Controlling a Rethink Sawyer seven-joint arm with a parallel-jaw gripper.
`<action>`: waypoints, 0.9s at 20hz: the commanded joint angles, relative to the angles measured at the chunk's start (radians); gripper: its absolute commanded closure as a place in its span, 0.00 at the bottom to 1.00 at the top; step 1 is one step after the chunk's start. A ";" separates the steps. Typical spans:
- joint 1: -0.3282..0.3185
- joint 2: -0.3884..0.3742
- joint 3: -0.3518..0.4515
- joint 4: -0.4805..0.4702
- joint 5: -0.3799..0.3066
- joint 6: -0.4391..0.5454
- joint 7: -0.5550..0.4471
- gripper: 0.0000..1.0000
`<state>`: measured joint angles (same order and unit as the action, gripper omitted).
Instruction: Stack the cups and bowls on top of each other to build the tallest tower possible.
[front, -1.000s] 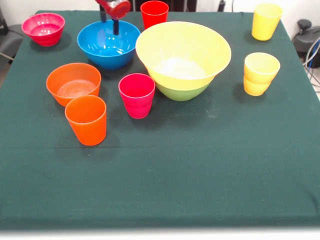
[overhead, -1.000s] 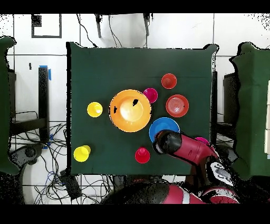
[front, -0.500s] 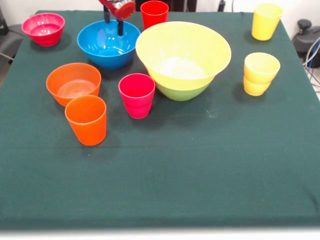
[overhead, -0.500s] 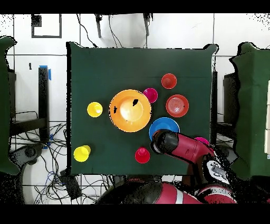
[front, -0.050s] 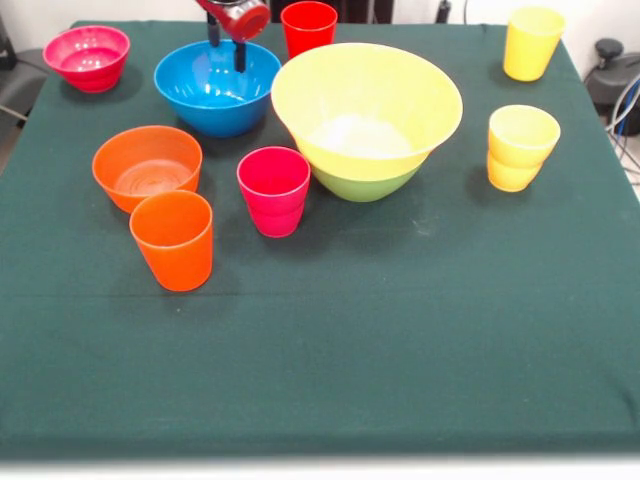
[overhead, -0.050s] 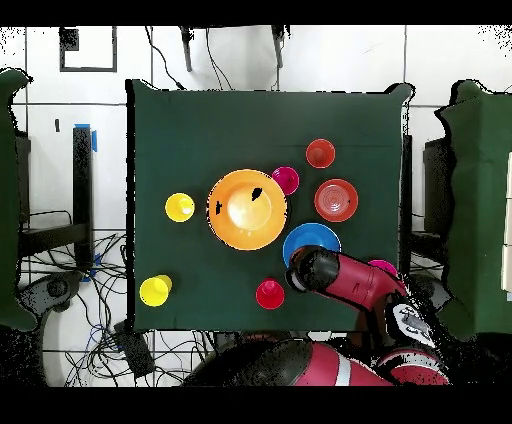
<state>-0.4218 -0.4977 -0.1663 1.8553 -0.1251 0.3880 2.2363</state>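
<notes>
Claw (front, -0.050s: 227, 55) barely nudged since a second ago, fingers spread, hanging empty over the glossy blue plastic bowl (front, -0.050s: 217, 88), grab pending.

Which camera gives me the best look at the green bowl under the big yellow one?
The front view: the green bowl shows its lower wall beneath the yellow bowl. In the overhead view the yellow bowl covers it completely.

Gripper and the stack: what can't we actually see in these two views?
- Gripper: front view, top edge cuts it; overhead, the arm covers it. No grip on the blue bowl.
- Green bowl: the yellow bowl hides most of it.
</notes>
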 joint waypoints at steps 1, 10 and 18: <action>0.000 0.050 0.087 -0.040 -0.021 -0.061 0.043 0.00; 0.007 0.045 0.083 -0.041 -0.019 -0.049 0.045 0.00; 0.011 0.045 0.079 -0.041 -0.019 -0.051 0.049 0.00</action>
<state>-0.4235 -0.4977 -0.1662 1.8552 -0.1250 0.3881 2.2363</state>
